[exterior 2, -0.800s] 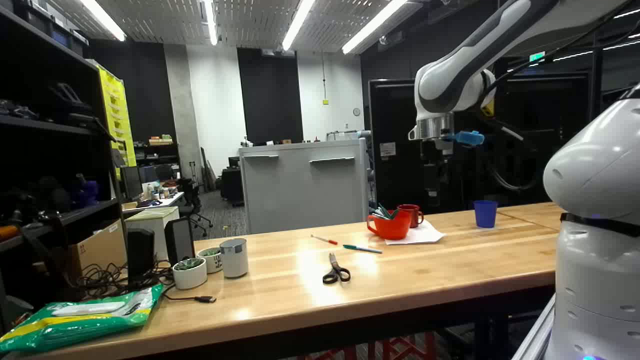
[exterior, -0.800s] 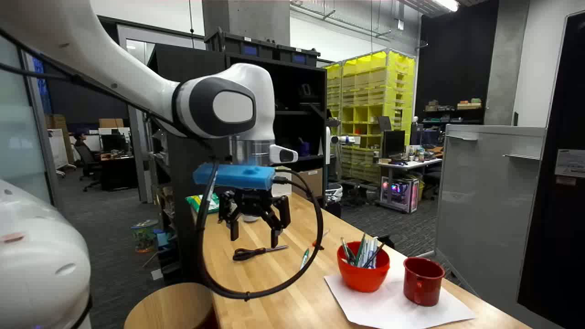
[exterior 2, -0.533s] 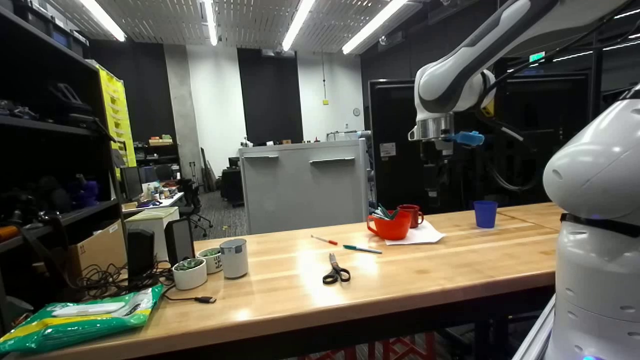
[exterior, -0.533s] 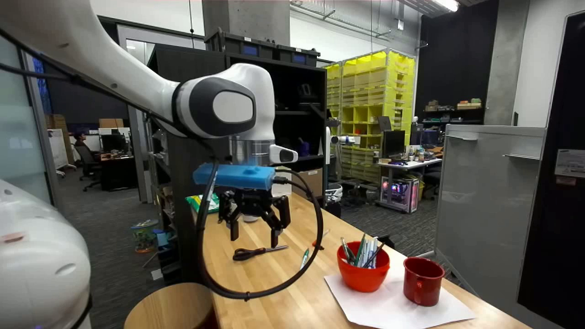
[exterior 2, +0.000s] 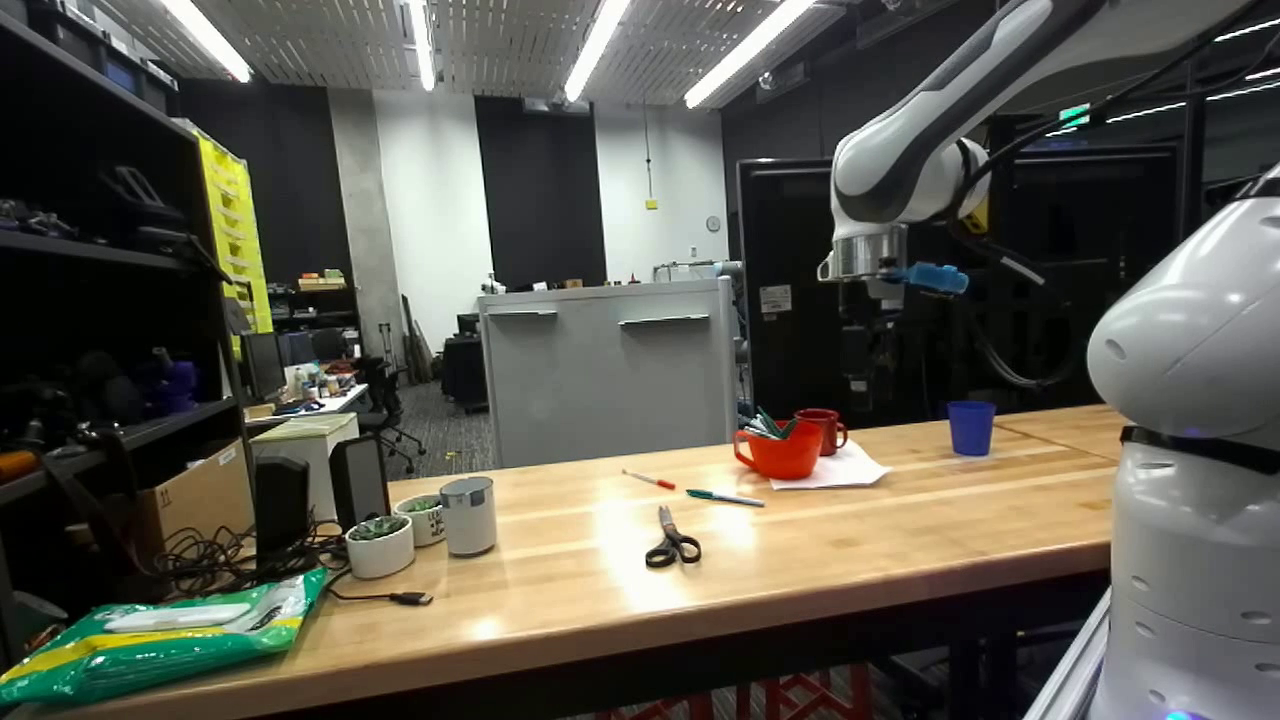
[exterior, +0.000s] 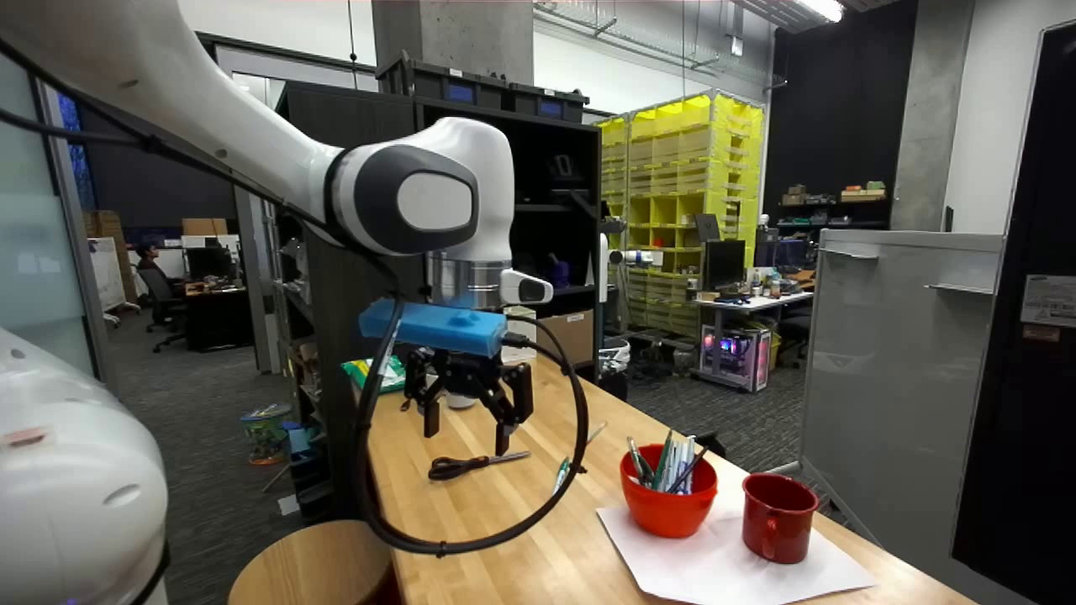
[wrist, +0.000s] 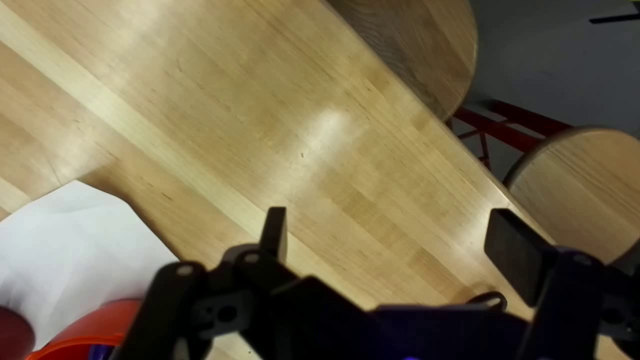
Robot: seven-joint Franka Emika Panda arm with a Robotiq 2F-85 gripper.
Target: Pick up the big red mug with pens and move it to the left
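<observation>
The big red mug [exterior: 668, 511] is bright orange-red and holds several pens [exterior: 672, 466]. It stands upright on white paper [exterior: 731, 576], and its handle shows in an exterior view [exterior 2: 785, 457]. In the wrist view only part of the mug [wrist: 92, 325] shows at the lower left, partly hidden by a finger. A smaller dark red mug [exterior: 778, 519] stands beside it on the paper. My gripper [exterior: 467, 433] is open and empty, high above the table and apart from the mug. In the wrist view bare wood lies between the fingers [wrist: 390, 222]. In an exterior view the gripper [exterior 2: 868, 365] is dark against a dark background.
Scissors [exterior 2: 672, 545], a green pen [exterior 2: 725, 497] and a red pen [exterior 2: 648, 480] lie on the table. A blue cup [exterior 2: 970, 430] stands near the robot base. Small plant pots [exterior 2: 380, 553] and a grey-white cylinder [exterior 2: 468, 520] stand at the far end. Stools [wrist: 575, 185] stand by the table's edge.
The arm and wrist have shifted and tilted slightly, and the cable loop has swung a little. The gripper stays open. The mugs and other objects have not moved.
</observation>
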